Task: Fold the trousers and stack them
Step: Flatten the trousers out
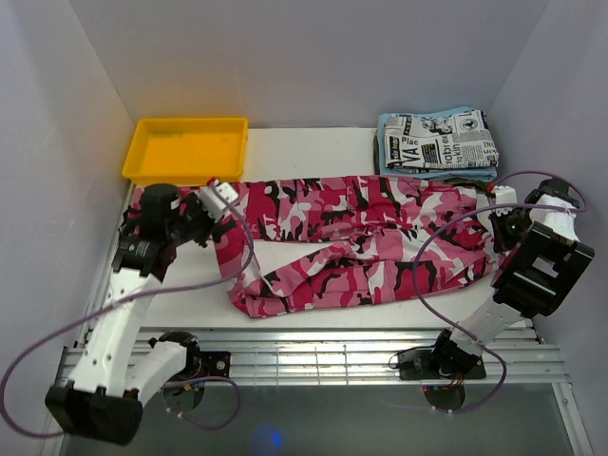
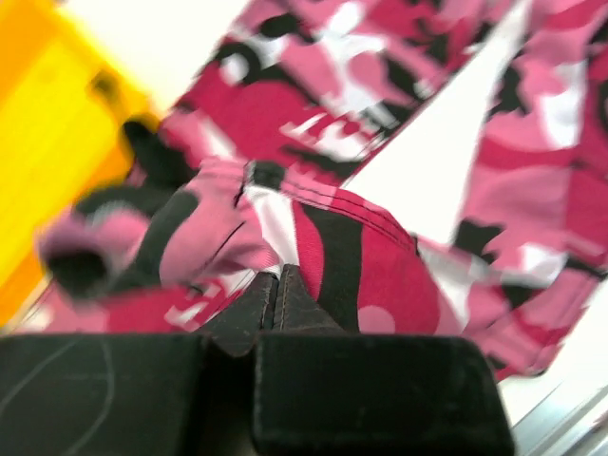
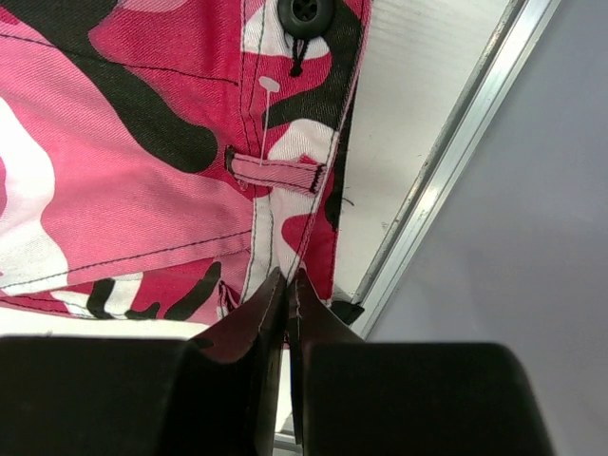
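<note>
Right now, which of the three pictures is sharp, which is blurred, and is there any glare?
Left wrist view: blurred except for the fold at the fingertips, the rest of the trousers and the yellow tray smeared. Right wrist view: sharp, with stitching, belt loop and button crisp. Top view: evenly lit, one small blue glare spot near the bottom edge.

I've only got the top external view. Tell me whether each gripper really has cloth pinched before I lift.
Observer: The left wrist view shows the left gripper shut, its tips meeting on a bunched fold of the trousers.
Operator: Report the right side.
Observer: The right gripper is shut on the edge of the waistband, just below a belt loop.
Operator: Give me a landmark on that end.
Observer: A black button sits on the waistband, at the top of the right wrist view.
</note>
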Tool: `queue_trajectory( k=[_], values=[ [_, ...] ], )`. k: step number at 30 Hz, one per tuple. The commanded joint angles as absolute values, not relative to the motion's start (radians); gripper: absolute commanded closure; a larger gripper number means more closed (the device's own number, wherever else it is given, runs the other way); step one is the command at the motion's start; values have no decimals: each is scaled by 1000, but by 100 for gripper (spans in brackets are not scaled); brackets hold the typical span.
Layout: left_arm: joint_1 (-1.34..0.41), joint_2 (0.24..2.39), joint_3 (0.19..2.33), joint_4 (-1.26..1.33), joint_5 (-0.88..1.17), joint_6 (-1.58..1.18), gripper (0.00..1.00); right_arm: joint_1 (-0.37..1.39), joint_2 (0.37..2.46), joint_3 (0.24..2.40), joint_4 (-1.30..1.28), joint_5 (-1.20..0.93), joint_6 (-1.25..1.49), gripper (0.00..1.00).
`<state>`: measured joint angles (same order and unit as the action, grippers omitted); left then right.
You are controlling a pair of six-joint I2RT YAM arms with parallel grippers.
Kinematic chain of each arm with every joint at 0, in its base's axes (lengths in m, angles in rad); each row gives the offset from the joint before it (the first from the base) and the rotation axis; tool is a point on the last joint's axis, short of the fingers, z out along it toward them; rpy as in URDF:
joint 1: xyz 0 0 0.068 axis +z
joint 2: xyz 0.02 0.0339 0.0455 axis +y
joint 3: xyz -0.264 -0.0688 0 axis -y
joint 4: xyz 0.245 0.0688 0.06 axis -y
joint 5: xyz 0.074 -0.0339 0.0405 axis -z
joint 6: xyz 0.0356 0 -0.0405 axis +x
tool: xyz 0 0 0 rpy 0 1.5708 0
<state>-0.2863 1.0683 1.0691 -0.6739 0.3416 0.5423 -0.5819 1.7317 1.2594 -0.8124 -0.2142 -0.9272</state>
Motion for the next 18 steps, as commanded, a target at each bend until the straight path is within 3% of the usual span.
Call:
queue_trajectory(
  k=[1,4,10,18],
  values=[
    [-143,870,884,-781,491,776,100,-580,1680,1243,-827,-215,-960,92],
    [-17,786,755,-778,430,825,100,-581,1678,1238,-824,-201,-974,92],
    [138,614,551,-551,82,870,100,-583,1680,1236,-825,-170,-999,92],
    [382,797,541,-299,-138,847,100,-584,1698,1250,-827,-155,-991,92]
  ],
)
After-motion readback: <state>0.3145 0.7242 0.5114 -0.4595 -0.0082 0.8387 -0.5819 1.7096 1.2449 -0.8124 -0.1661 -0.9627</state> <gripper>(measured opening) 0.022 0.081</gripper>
